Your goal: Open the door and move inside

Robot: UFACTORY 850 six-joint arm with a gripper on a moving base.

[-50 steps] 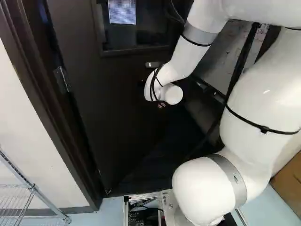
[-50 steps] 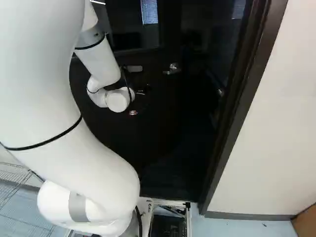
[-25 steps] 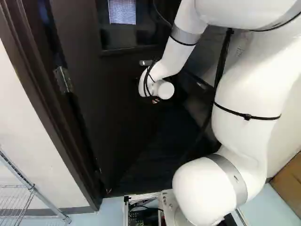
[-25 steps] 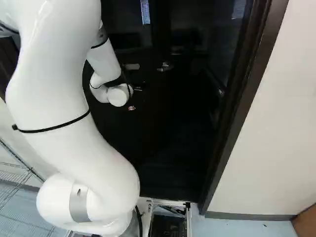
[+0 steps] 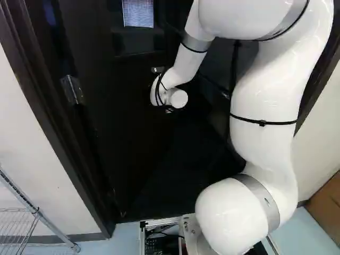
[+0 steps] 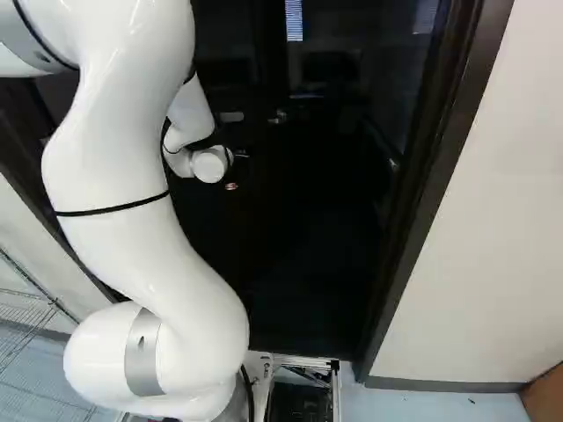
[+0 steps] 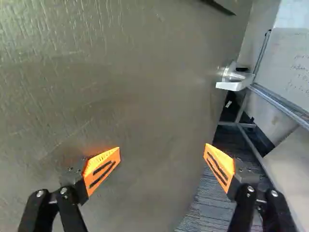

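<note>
Dark and upright, the door (image 5: 119, 127) stands ajar, centre-left in the left base view, its metal lever (image 7: 234, 86) pointing hingeward. The gripper (image 6: 233, 182) faces it, fingers spread wide.

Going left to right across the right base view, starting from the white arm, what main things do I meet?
White arm → door handle → right-hand post of the door frame → cardboard box.
</note>
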